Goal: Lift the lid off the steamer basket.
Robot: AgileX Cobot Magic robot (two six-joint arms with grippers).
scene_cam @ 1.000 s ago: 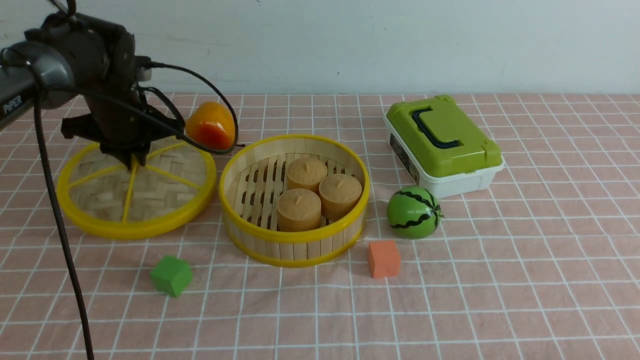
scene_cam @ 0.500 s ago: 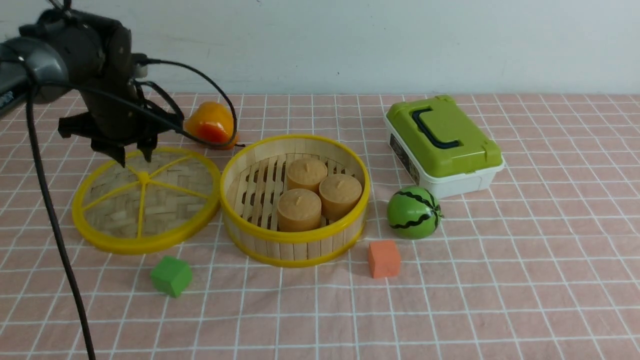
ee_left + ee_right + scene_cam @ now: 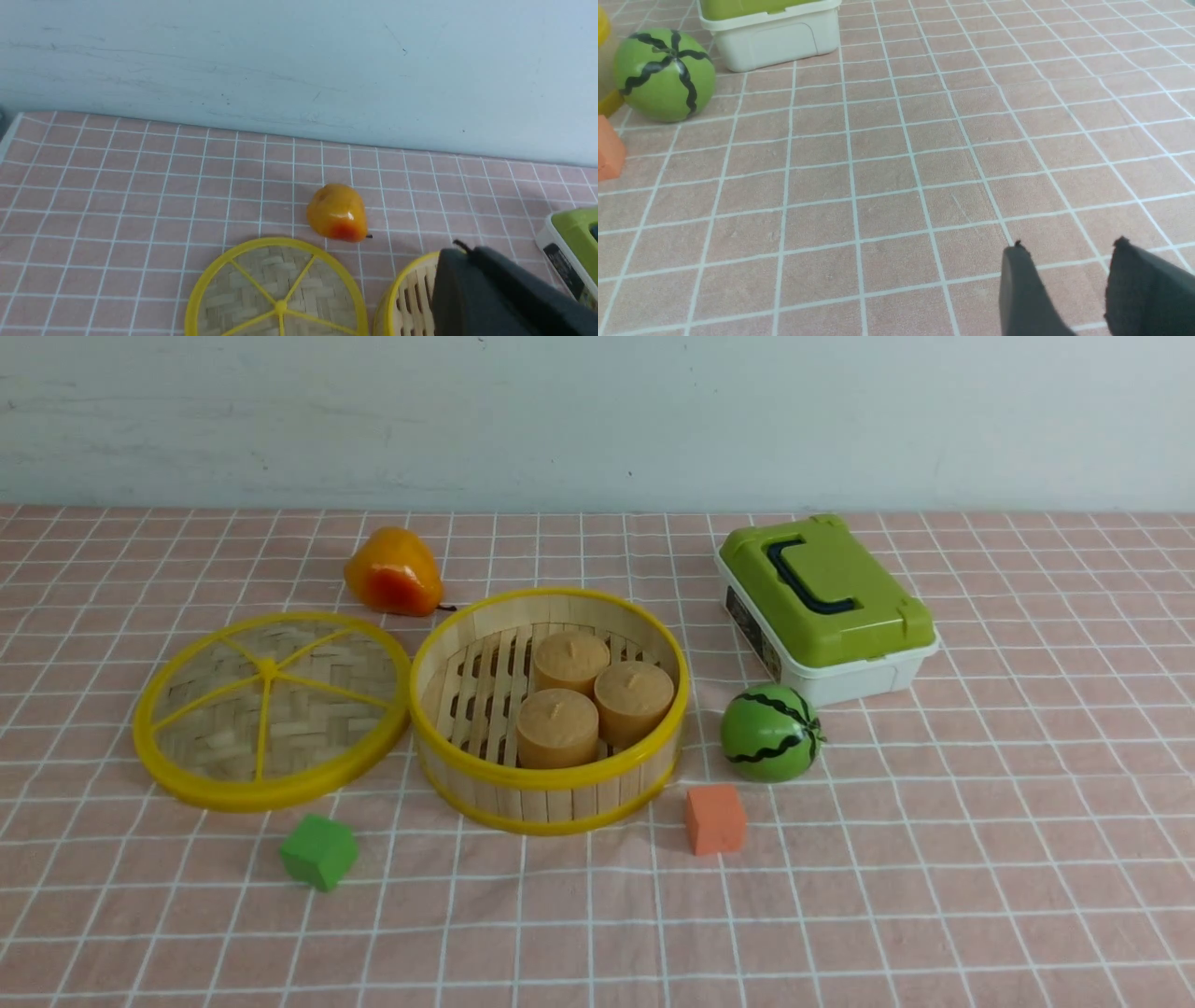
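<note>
The lid (image 3: 271, 709), a woven-bamboo disc with a yellow rim and spokes, lies flat on the cloth, left of the steamer basket (image 3: 551, 798) and close against it. The basket is open and holds three tan cylinders (image 3: 593, 695). Neither arm shows in the front view. In the left wrist view my left gripper (image 3: 460, 245) is shut and empty, high above the basket (image 3: 406, 298), with the lid (image 3: 275, 298) beside it. My right gripper (image 3: 1069, 245) is open and empty over bare cloth, right of the watermelon.
An orange pear (image 3: 392, 574) lies behind the lid. A white box with a green lid (image 3: 826, 602) stands at the back right, with a toy watermelon (image 3: 770, 733) in front of it. An orange cube (image 3: 715, 819) and a green cube (image 3: 319, 851) lie in front of the basket and lid.
My left gripper let go of the lid's knob, rose, and left the front view. The lid settled flat on the cloth, a little nearer the basket.
</note>
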